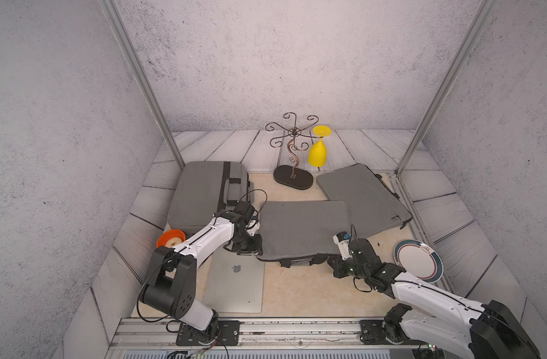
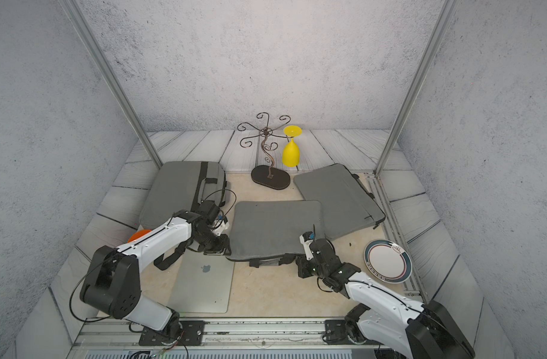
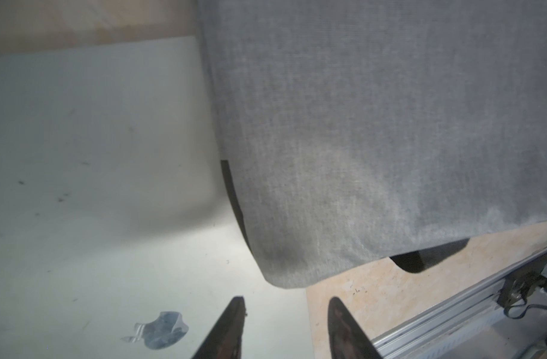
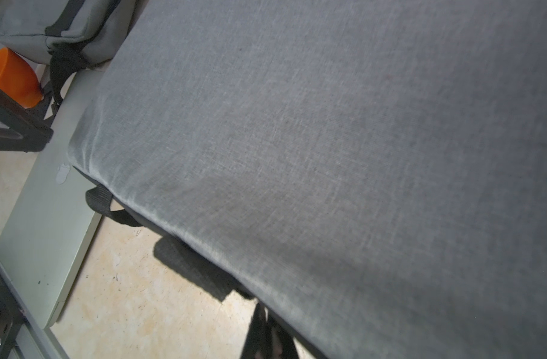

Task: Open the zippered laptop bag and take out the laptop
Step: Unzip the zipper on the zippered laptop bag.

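A silver laptop lies flat and closed on the table at the front left, out of its bag, with its far right corner still under the bag's corner. The grey laptop bag lies in the middle, black handles at its front edge. My left gripper hovers open over the laptop's far corner, beside the bag's front left corner, holding nothing. My right gripper is shut at the bag's front right edge, its tips partly hidden under the fabric.
Two more grey bags lie at the back left and back right. A wire rack with a hanging yellow glass stands behind. A plate lies right, an orange bowl left, a metal rail in front.
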